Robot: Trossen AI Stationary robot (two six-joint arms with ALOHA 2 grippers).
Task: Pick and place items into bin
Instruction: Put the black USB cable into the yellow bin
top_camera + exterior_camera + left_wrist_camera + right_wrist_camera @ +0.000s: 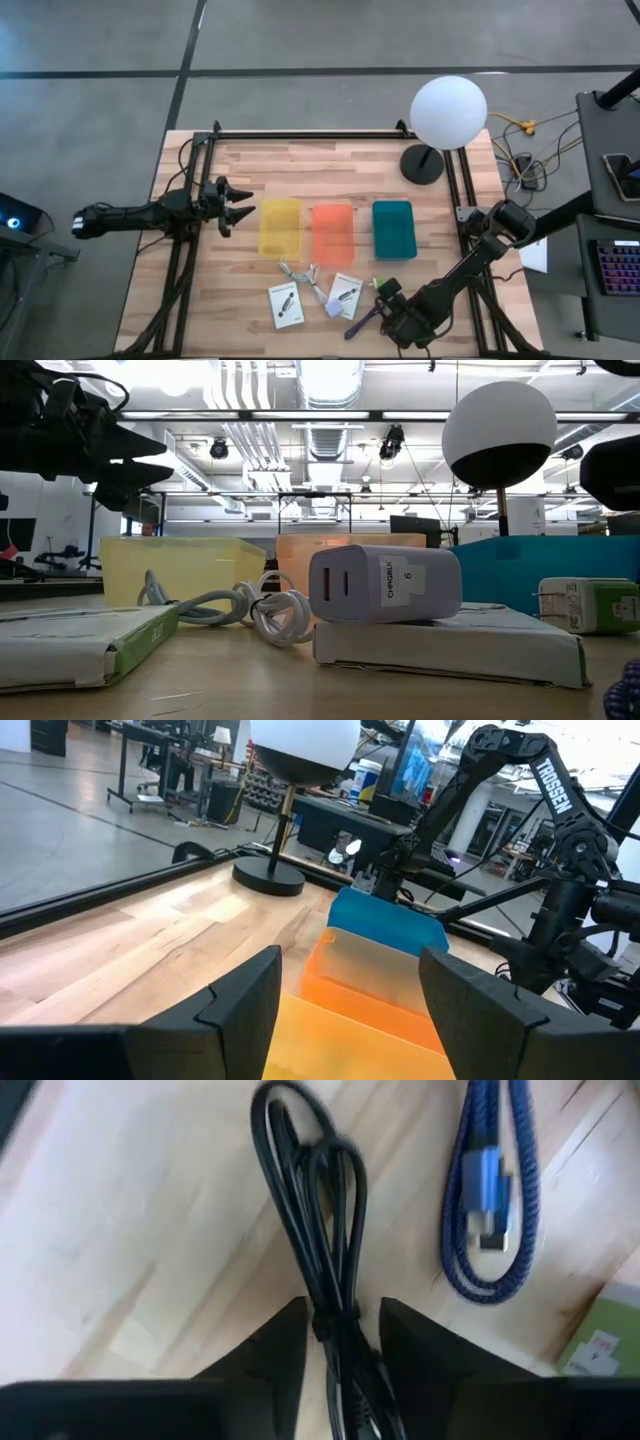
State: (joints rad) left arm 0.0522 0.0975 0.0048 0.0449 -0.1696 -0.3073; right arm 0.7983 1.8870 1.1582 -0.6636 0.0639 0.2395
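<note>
Near the table's front edge, right of centre, my right gripper (393, 312) points down over a coiled black cable (318, 1250) and is closing on it. A blue-purple braided cable (490, 1200) lies just beside it on the wood. Two white boxed cards (287, 305) (345, 292), a grey cable (298, 273), a white charger (385, 585) and a tiny green cube (378, 284) lie to its left. Yellow (280, 228), orange (332, 232) and teal (393, 228) bins stand mid-table. My left gripper (237, 205) waits open at the left, level, above the table. My right gripper is closing around the black cable's bundled strands near the band that ties them (335, 1325), one finger on each side. The fingers (275, 1355) come from above, pointing down, and close across the bundle. The cable lies flat on the table, its loop stretching out beyond the fingertips.
A white globe lamp (448, 112) on a black foot stands at the far right corner. A black frame rail (310, 135) runs along the table's far edge and down both sides. Bare wood lies between the bins and the far rail.
</note>
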